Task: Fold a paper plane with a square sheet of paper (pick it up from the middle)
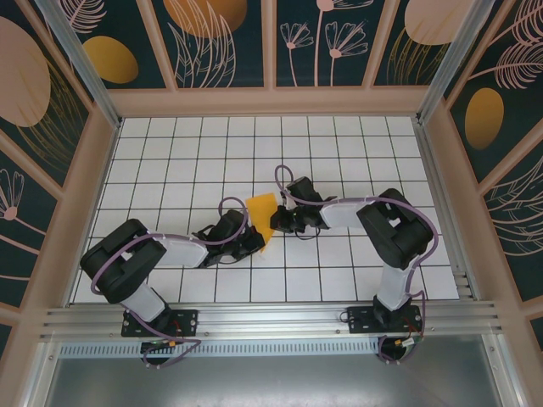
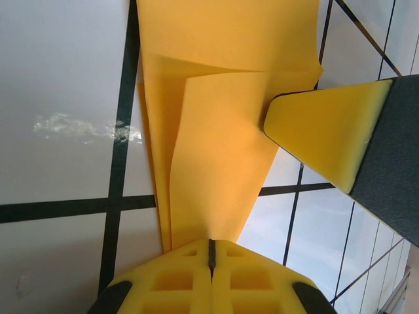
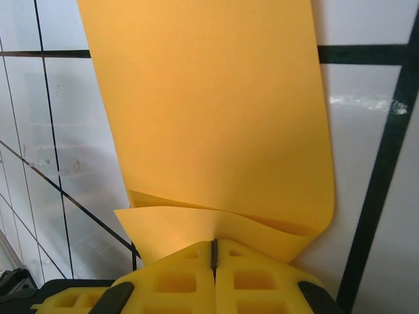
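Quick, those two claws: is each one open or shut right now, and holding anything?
Left gripper: shut, pinching the partly folded orange-yellow paper.
Right gripper: shut, pinching the same paper at another edge.

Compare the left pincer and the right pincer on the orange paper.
The left pincer comes from the left and grips the near end of the paper; the right pincer comes from the right, farther up its edge. Near the left pincer the paper lies in folded layers; near the right pincer it is smooth with a curled edge. Both are shut on it.
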### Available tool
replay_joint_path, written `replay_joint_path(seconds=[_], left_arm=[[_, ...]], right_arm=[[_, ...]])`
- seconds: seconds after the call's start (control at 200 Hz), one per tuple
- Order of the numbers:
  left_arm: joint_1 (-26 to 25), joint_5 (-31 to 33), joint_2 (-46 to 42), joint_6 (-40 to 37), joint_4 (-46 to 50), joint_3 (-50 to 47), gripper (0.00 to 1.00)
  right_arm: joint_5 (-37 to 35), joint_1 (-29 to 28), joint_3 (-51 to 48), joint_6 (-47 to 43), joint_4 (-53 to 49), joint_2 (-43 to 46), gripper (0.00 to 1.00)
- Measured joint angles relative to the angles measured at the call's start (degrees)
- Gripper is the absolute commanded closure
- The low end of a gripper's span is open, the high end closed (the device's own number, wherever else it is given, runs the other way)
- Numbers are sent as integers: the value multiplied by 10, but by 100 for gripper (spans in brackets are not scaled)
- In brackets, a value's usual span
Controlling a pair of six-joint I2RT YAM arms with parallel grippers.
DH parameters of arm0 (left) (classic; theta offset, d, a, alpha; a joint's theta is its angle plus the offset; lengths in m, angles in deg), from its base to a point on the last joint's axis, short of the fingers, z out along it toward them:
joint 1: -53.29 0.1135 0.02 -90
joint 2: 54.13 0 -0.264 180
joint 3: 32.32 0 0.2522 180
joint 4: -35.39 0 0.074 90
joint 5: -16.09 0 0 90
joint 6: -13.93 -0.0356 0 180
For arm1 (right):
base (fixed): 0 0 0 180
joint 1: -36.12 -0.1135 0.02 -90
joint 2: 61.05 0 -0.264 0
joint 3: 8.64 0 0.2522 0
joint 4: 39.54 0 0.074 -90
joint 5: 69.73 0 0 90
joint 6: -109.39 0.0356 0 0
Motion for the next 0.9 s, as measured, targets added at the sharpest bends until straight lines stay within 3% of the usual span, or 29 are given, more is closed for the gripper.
replay_joint_path(seconds=[0.896], left_arm=[[-1, 4, 0, -2, 15, 7, 97]], right_arm=[[-9, -9, 50, -79, -59, -21, 92]])
